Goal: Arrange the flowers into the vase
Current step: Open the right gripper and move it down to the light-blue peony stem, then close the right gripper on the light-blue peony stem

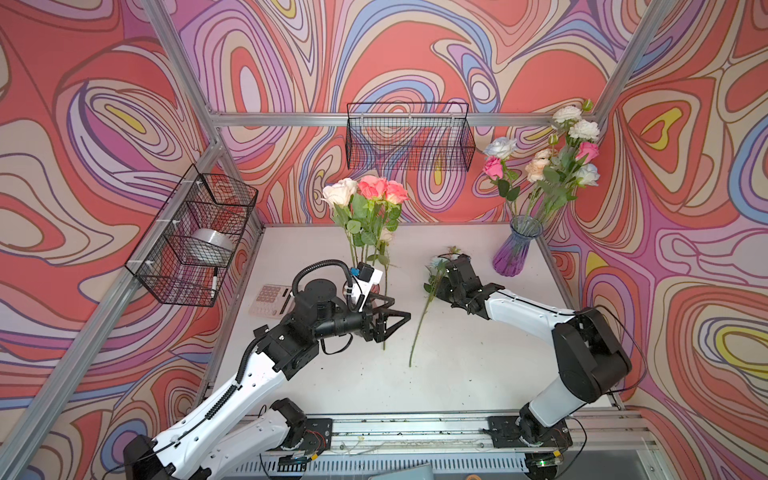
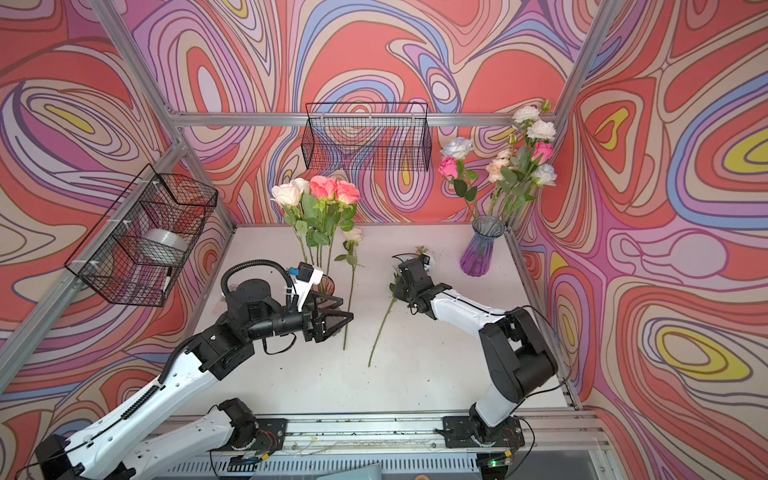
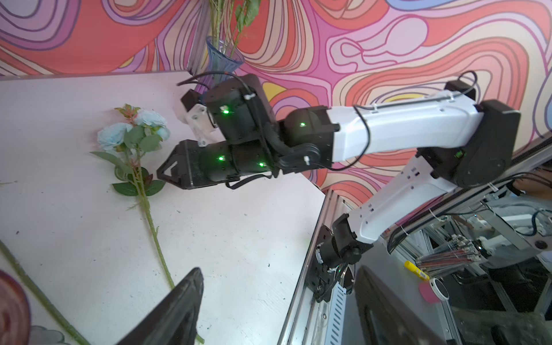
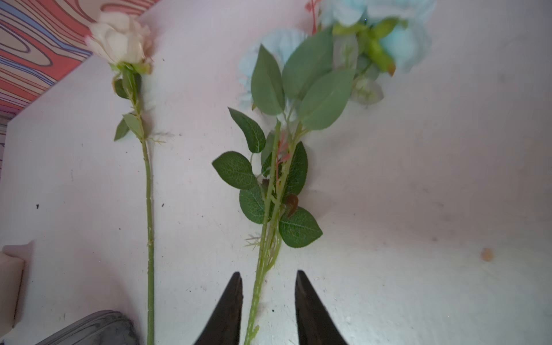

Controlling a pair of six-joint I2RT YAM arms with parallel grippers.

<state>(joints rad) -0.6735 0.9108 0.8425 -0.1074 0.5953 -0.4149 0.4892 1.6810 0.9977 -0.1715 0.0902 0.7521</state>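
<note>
Right wrist view: the right tool [image 4: 268, 274] is spread astride the stem of the blue flower [image 4: 294, 170]; the left tool [image 1: 400, 309] is spread, empty. The right should centre, then pinch firmly.

Glossy translucent glass vase [image 1: 515, 253], matt scuffed tabletop [image 1: 478, 357]; thin metal wire basket [image 1: 409, 137]

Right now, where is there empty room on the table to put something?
Widest bare patch: the front of the white table, between the loose stems' ends and the metal rail. Another: at the back, between the pink-and-cream bunch and the purple glass vase. Crowded: the middle, with a pale blue flower, a cream rose, the left claw and right claw.
</note>
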